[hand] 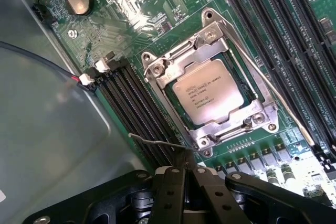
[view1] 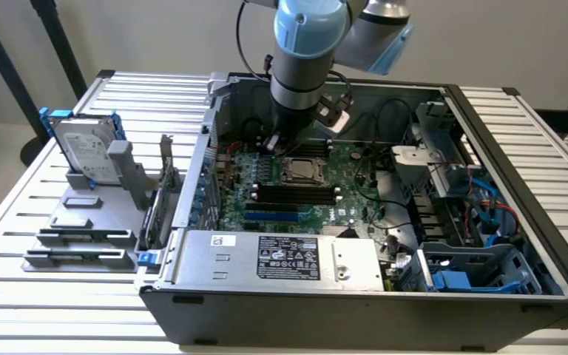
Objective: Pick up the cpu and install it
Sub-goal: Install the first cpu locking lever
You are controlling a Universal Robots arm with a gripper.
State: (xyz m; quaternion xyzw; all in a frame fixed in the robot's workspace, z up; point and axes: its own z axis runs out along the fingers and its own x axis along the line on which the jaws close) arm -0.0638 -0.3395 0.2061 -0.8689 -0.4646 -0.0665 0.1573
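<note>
A: "One small chip. Where is the cpu [hand: 203, 94]?"
B: "It lies flat in the silver socket frame [hand: 157, 69] on the green motherboard [hand: 131, 19], between rows of black memory slots [hand: 139, 106], inside the open computer case [view1: 363, 303]."
A: "And the gripper [hand: 186, 167]?"
B: "Its jaws are squeezed together, holding nothing. The tips sit just beside the frame's corner, by a thin wire lever [hand: 155, 141]."
</note>
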